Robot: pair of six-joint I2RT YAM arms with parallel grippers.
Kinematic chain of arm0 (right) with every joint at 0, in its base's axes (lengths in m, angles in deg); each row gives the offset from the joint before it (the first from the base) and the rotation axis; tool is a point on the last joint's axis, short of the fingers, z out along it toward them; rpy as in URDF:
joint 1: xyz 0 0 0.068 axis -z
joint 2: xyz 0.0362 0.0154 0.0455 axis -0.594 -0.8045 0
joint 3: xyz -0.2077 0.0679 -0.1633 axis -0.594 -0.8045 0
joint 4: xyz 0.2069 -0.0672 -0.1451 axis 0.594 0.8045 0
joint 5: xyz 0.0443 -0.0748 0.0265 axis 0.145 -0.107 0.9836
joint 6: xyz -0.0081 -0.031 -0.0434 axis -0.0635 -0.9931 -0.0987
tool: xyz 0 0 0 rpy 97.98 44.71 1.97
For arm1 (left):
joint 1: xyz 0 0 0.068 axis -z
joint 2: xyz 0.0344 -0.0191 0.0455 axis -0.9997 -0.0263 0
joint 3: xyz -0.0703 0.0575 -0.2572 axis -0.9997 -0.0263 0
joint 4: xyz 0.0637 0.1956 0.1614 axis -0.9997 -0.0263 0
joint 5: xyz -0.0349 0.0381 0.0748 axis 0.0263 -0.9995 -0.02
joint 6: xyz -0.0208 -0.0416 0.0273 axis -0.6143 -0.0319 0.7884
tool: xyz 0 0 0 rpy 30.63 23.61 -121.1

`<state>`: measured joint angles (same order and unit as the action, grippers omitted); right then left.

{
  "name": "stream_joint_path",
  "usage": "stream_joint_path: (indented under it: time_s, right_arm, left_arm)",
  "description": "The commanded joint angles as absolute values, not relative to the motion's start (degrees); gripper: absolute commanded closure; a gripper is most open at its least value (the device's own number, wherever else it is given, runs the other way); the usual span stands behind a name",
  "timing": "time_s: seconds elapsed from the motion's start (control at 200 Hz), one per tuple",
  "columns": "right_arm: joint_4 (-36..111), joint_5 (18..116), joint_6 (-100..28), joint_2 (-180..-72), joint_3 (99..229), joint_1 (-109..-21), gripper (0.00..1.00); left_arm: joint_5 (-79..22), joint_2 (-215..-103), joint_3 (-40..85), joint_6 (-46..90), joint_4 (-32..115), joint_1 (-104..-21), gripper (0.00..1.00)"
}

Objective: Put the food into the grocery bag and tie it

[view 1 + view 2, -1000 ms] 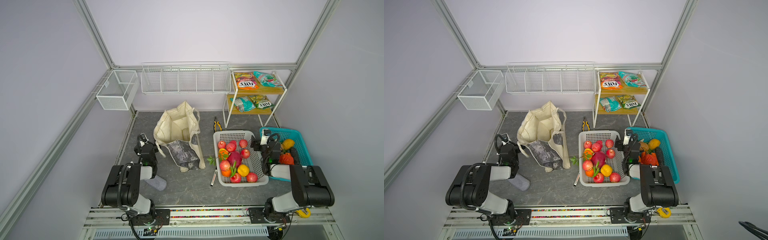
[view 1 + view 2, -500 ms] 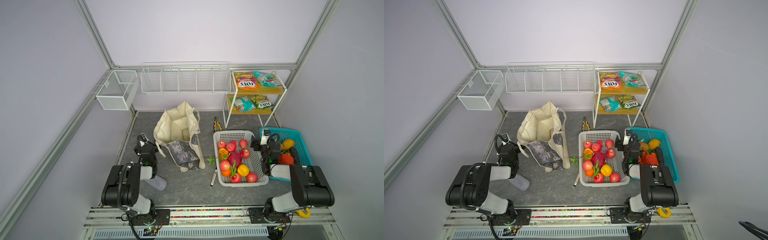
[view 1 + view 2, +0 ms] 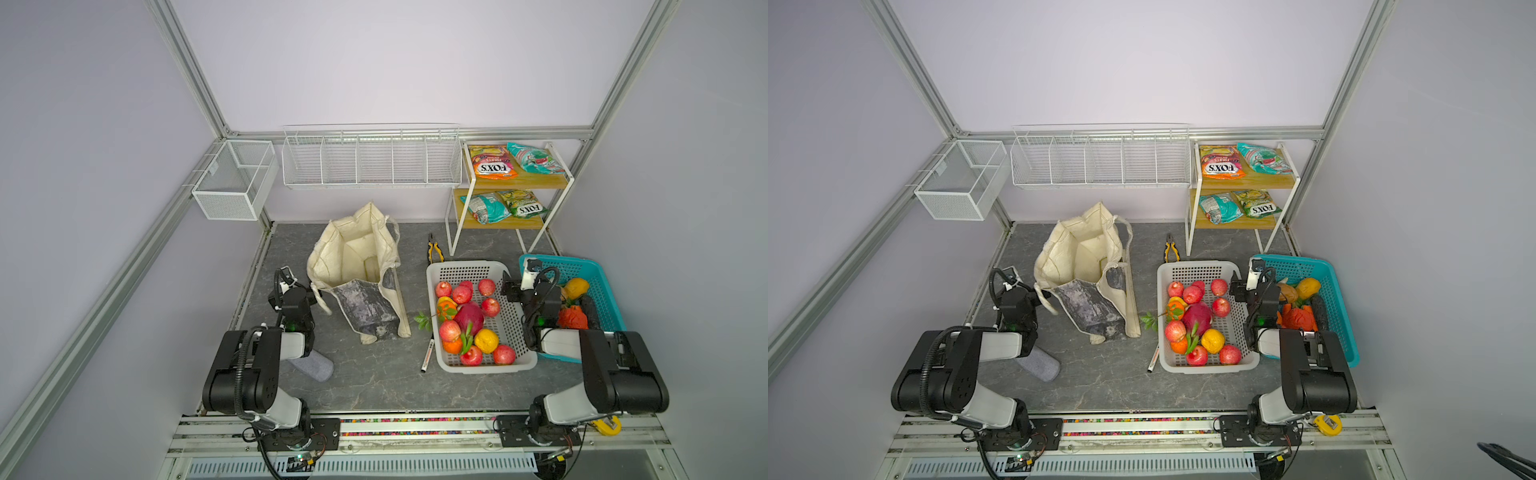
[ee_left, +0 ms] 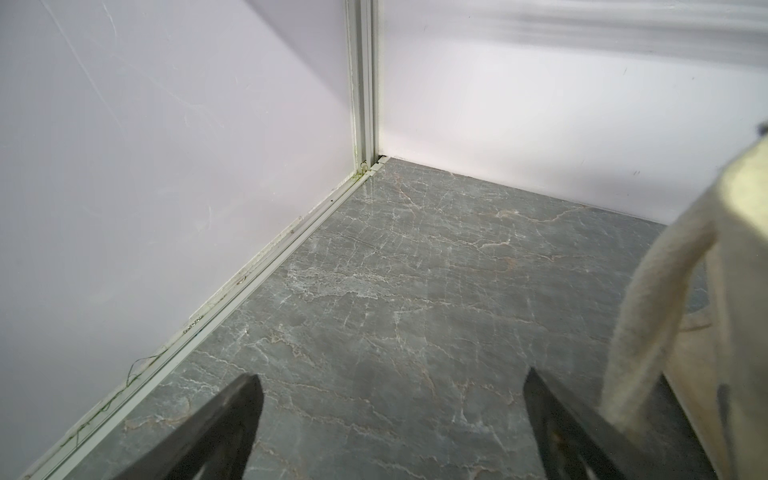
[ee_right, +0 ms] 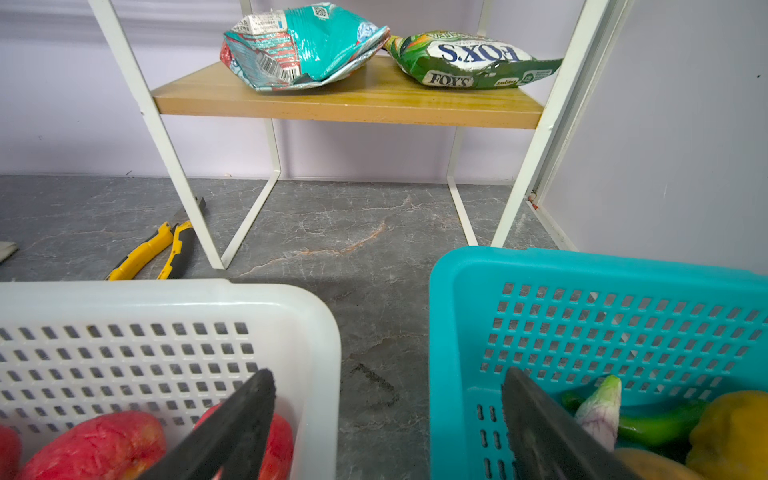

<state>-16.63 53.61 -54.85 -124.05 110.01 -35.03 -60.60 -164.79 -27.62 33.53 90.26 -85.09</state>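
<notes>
The right gripper [image 5: 386, 376] is hanging with its two fingers spread wide and nothing between them, right over the gap between the white basket [image 3: 469, 266] and the blue-green basket [image 3: 598, 266]. It is pointing toward the little shelf [image 5: 349, 104] at the back. The fruit [image 3: 461, 294] is lying to its left, down inside the white basket. The big pink fruit [image 3: 469, 316] is sitting in the middle of the pile, and the yellow fruit [image 3: 486, 340] is sitting just beside it, nearer the front. The basket's long side is running front to back, alongside the arm. The cloth bag [image 3: 357, 266] is standing farther left, only a little apart from the white basket, with its mouth opening upward. The left gripper [image 4: 390, 376] is also gaping wide with nothing in it, just beside the bag's strap [image 4: 648, 291]. So the right arm is looking like the nearer one for the fruit, and the left arm for the bag. I am guessing the right gripper is needing to swing left and dip down.
</notes>
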Motion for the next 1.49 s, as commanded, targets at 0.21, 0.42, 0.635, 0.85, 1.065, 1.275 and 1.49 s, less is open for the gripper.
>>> stream_joint_path:
  time_s: [0.21, 0.42, 0.635, 0.85, 1.065, 1.275, 1.49]
  right_arm:
    - [-5.4, 51.0, -53.9, -123.1, 111.6, -35.4, 0.12]
    - [16.2, 47.8, -49.6, -113.8, 120.6, -35.3, 0.12]
    - [40.6, 42.0, -38.3, -108.4, 131.7, -35.4, 0.08]
    - [54.7, 44.5, -31.2, -103.2, 137.1, -35.6, 0.03]
    - [67.2, 50.6, -25.6, -100.9, 143.7, -37.5, 0.00]
    - [76.8, 55.1, -22.3, -104.1, 153.8, -46.9, 0.02]
    - [84.2, 52.2, -17.1, -111.1, 167.3, -64.9, 0.04]
  left_arm:
    - [-58.1, -164.2, -27.4, 36.4, 89.2, -84.4, 0.00]
    - [-63.3, -153.2, -24.2, 36.9, 75.3, -82.5, 0.01]
    - [-71.2, -136.6, -19.1, 38.1, 48.8, -78.8, 0.03]
    - [-76.9, -120.5, -9.6, 28.0, 17.4, -78.2, 0.01]
    - [-79.8, -116.9, 6.1, 12.8, -9.6, -78.2, 0.07]
    - [-67.7, -124.8, 13.5, 3.2, -16.8, -78.2, 0.06]
    - [-57.2, -131.3, 14.2, -1.0, -16.6, -78.5, 0.01]
